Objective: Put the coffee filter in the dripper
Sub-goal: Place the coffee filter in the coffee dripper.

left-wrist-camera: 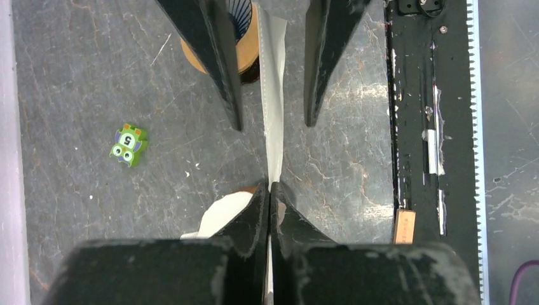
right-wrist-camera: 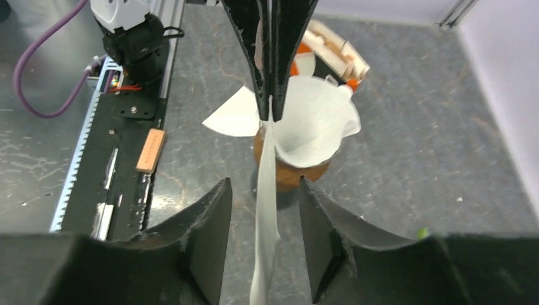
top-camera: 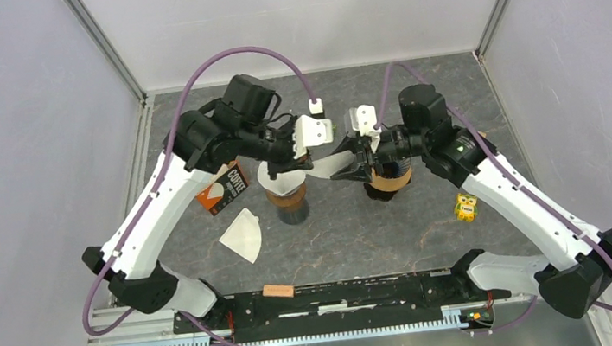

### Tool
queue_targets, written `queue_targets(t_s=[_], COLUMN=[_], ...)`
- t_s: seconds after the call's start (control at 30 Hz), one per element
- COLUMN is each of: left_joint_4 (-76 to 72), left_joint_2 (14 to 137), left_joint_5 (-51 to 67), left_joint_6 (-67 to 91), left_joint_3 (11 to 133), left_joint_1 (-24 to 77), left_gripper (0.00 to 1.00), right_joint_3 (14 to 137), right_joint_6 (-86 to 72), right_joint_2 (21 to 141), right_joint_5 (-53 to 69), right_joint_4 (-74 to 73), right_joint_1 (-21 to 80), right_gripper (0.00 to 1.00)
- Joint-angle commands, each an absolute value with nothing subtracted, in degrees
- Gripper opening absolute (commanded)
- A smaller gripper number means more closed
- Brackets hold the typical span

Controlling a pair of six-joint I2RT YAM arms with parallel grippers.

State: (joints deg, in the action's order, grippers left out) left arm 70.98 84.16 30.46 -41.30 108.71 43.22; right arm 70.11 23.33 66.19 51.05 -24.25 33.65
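Note:
A white coffee filter (top-camera: 330, 166) hangs flat and edge-on between the two grippers. My left gripper (left-wrist-camera: 270, 190) is shut on one edge of it, above a brown dripper (top-camera: 286, 194) that holds an opened white filter (right-wrist-camera: 311, 124). My right gripper (right-wrist-camera: 266, 222) is open, and the filter's (right-wrist-camera: 267, 190) far end hangs between its fingers (right-wrist-camera: 210, 235) without touching either. A second brown dripper (top-camera: 391, 182) with a dark ribbed inside (left-wrist-camera: 249, 47) stands under the right gripper (top-camera: 345, 167).
A loose filter (top-camera: 242, 235) lies flat on the table, front left of the drippers. An orange filter box (top-camera: 223, 188) lies beside the left dripper. A small yellow toy (left-wrist-camera: 129, 145) sits to the right. The black rail (top-camera: 334, 296) runs along the near edge.

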Motion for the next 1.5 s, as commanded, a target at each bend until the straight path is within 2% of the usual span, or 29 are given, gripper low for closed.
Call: queue_targets(t_s=[0.0,0.1,0.13,0.17,0.23,0.33,0.4,0.47,0.5,0.57,0.7,0.83,1.37,1.47], left_joint_4=[68.0,68.2,68.4,68.3,66.8,61.0,56.9,53.1,50.6,45.4,37.1,35.0,23.9,22.9], left_joint_2=[85.8,85.9,85.5,85.1,82.9,78.8,75.7,73.6,72.5,70.3,67.9,68.4,70.2,70.3], left_joint_5=[27.4,27.1,26.9,26.8,28.0,34.7,40.8,44.6,45.7,48.7,53.6,56.9,67.2,68.0], left_joint_6=[-37.8,-38.5,-39.3,-40.0,-40.9,-40.2,-38.3,-36.8,-36.0,-33.9,-30.4,-28.7,-14.7,-13.6], left_joint_3=[111.6,111.4,110.7,109.8,106.3,100.5,96.6,93.2,91.4,86.7,80.4,77.9,75.6,75.1], left_joint_1=[44.7,44.7,44.7,44.6,43.7,39.6,36.0,34.2,34.1,34.1,34.1,34.2,34.1,34.1], left_gripper=[0.02,0.02,0.02,0.07,0.35,0.64,0.75,0.79,0.80,0.80,0.69,0.64,0.46,0.45], right_joint_3=[66.3,64.3,64.0,63.5,61.4,54.6,49.2,44.2,43.0,42.4,41.8,41.3,40.8,40.9], right_joint_6=[20.3,18.3,17.0,14.7,8.2,-9.7,-24.0,-36.6,-41.4,-44.4,-46.2,-46.2,-43.5,-43.2], right_joint_2=[64.3,61.6,61.0,60.2,59.2,57.9,57.6,57.8,58.1,58.7,58.9,59.1,59.1,59.0], right_joint_5=[53.1,53.2,53.6,54.9,59.1,67.0,70.2,71.1,71.1,70.6,70.4,70.2,70.2,70.1], right_joint_4=[-19.9,-16.8,-15.8,-13.8,-8.4,8.9,24.9,41.3,47.5,50.6,52.3,52.4,49.7,49.4], right_joint_1=[33.8,33.6,32.9,32.0,29.4,26.1,24.7,24.1,23.8,23.3,23.0,22.8,22.8,22.9], right_gripper=[0.38,0.05,0.00,0.00,0.00,0.00,0.00,0.00,0.00,0.00,0.00,0.00,0.00,0.00])
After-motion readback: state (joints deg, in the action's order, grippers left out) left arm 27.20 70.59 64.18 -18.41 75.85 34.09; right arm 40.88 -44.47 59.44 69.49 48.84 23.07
